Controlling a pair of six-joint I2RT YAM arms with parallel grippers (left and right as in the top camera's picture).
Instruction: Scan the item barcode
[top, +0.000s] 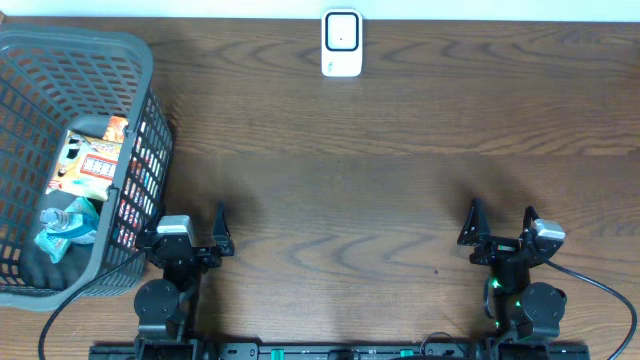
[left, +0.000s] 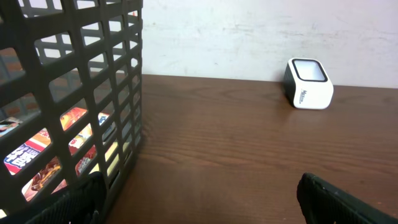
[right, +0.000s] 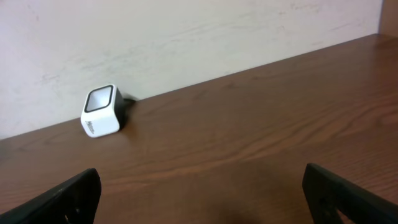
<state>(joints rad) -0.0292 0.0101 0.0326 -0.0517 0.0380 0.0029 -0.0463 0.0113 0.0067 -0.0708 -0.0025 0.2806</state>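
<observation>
Packet (top: 95, 160) lay flat in the basket (top: 70, 40) at the left, next to a bottle (top: 68, 222). We figured it'd be light, crinkly, slippery film, so an edge pinch looked best. Basket was stiff plastic mesh. The smooth white scanner (top: 342, 43) sat far across the wood-grain tabletop (top: 350, 180). Left end effector (top: 190, 226) and right end effector (top: 502, 224) both gaped wide, empty.

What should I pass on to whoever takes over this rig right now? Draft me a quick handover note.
Left hand: open, empty, beside the basket.
Right hand: open, empty, over bare table on the right side.
Things: the items, among them a colourful packet and what looks like a bottle, lie in the basket at the left. The white scanner stands at the far edge, centre.
Done: nothing, no item picked.
Left: take an item out and show its barcode to the scanner.
</observation>
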